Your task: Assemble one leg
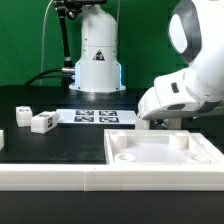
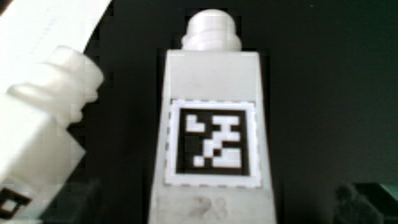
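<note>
On the black worktop (image 1: 60, 145), close under the wrist camera, is the leg (image 2: 214, 140): a long white block, tag face toward the camera, round peg at one end, with another white part (image 2: 45, 110) just beside it. At the exterior view's right, the arm (image 1: 185, 90) dips low behind the big flat tabletop piece (image 1: 165, 150). The hand's fingers are wide open.
</note>
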Controlling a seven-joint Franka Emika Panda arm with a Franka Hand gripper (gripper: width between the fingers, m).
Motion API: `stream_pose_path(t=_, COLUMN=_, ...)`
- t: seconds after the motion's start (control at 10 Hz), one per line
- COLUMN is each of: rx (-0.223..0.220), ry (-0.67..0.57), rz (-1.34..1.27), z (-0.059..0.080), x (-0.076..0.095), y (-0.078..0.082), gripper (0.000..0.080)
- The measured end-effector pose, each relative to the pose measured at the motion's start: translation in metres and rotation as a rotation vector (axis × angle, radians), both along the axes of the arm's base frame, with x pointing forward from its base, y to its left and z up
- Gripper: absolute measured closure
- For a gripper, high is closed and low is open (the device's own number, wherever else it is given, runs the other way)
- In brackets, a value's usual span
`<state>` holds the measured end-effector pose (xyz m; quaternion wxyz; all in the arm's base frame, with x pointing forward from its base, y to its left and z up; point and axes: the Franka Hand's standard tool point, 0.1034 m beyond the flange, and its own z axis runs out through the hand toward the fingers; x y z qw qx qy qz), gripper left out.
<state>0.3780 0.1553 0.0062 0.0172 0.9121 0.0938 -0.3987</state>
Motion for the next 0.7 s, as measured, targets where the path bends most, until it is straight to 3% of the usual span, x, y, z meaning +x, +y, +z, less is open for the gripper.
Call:
stream_pose_path(t=0.2, rx=0.0, ry=0.0, rz=0.0, z=0.0, x=0.0, y=0.0, gripper=0.0424)
stream_pose_path(t=0.3, rx=0.0, ry=0.0, rz=0.0, z=0.0, x=0.0, y=0.0, gripper=0.0509)
stream_pose_path(t=0.7, rx=0.0, ry=0.0, rz=0.0, z=0.0, x=0.0001, y=0.0, gripper=0.0509)
